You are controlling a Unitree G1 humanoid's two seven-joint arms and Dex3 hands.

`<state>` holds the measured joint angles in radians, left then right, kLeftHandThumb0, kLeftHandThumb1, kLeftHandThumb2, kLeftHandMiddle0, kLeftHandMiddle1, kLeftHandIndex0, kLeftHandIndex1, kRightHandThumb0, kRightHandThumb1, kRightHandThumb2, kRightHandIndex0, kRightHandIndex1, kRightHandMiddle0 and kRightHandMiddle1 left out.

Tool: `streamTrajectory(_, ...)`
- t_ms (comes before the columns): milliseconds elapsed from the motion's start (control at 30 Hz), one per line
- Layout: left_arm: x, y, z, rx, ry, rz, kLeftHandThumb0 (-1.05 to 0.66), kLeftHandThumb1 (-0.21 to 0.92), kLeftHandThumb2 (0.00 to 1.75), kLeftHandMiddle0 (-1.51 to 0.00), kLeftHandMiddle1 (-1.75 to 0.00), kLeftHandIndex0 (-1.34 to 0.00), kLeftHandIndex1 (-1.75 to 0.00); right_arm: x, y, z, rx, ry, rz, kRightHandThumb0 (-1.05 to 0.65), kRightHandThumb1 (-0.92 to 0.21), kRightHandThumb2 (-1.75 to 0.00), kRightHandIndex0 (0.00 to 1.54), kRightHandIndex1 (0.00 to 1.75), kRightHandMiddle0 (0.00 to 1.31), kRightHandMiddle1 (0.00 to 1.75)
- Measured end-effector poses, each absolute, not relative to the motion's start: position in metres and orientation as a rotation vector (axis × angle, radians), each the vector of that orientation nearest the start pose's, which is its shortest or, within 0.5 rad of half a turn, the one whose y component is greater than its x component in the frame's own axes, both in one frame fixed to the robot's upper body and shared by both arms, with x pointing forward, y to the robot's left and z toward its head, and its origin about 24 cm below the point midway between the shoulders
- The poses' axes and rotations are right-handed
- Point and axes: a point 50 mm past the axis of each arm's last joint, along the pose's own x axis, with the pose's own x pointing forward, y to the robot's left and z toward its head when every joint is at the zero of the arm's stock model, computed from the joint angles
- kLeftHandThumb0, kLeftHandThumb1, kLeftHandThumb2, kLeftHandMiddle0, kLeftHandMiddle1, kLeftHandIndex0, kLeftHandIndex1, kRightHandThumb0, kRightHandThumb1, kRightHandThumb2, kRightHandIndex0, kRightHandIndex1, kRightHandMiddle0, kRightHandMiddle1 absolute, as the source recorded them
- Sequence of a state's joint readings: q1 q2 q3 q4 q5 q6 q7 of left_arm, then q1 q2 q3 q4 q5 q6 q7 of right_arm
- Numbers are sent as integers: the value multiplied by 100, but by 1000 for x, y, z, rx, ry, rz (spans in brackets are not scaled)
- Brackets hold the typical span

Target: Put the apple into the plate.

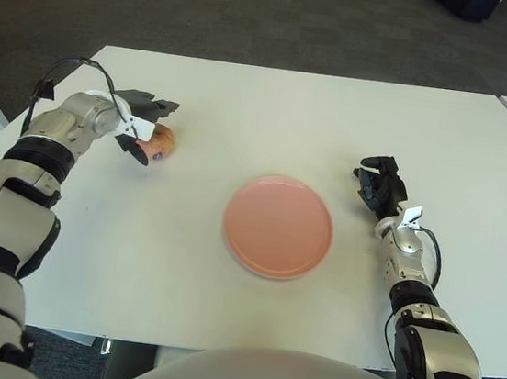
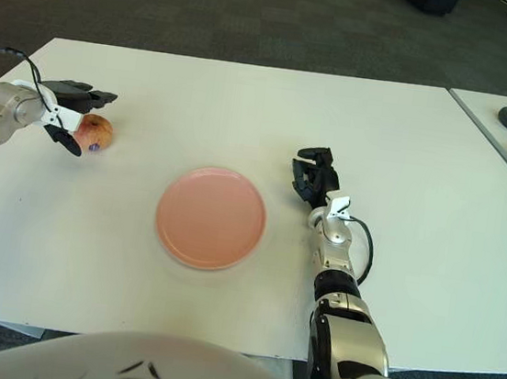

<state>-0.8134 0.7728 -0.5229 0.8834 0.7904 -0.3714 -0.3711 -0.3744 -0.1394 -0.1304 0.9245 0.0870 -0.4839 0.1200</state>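
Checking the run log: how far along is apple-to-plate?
Nothing delivered: the plate holds nothing. In hand: the left hand is at the apple, fingers spread around it, grip not closed; the apple sits on the table. Left: grasp, carry, place. Right hand shows right of the plate.

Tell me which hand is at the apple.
The left hand, its fingers spread around the apple at the table's left. The right hand shows right of the plate, away from it.

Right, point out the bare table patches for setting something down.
Bare: between apple and plate; between plate and right hand; the far strip of table. Crowded only at the left hand, fingers open around the apple.
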Motion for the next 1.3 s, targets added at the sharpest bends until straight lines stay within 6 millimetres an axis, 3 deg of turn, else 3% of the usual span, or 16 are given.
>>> streamTrajectory(467, 360, 265, 90, 1721, 331, -585, -100, 68, 24, 0, 0, 0, 0, 298, -192, -13, -20, 61, 3, -35, -92, -47, 34, 123, 25, 169)
streamTrajectory(867, 360, 267, 81, 1765, 377, -603, -92, 65, 26, 0, 0, -1, -2, 297, -192, -13, -20, 61, 3, -35, -92, -47, 34, 123, 25, 169)
streamTrajectory(1300, 363, 260, 82, 1756, 308, -566, -94, 61, 37, 0, 0, 0, -20, 297, -192, -13, -20, 60, 3, -35, -92, -47, 34, 123, 25, 169)
